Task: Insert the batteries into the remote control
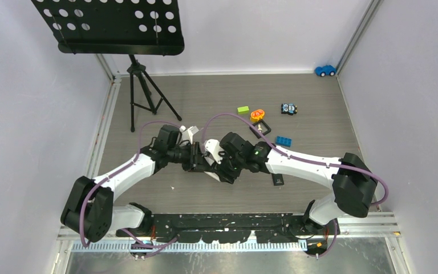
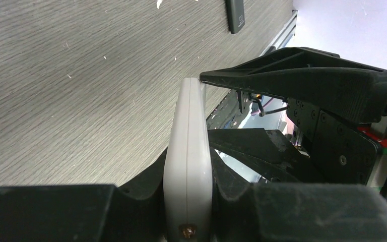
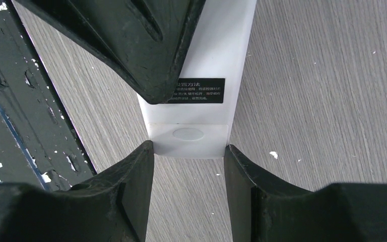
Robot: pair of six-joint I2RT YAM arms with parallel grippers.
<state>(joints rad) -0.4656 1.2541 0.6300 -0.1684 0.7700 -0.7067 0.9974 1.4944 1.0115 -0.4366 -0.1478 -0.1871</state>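
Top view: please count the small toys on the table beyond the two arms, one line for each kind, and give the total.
Bricks: 2 (green brick, blue brick)
Toy cars: 2 (blue car, dark car)
Orange round toy: 1
Total: 5

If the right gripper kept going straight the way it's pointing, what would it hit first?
The remote. Its end sits right between the right gripper fingertips and seems to touch them, so almost any forward motion would push into it.
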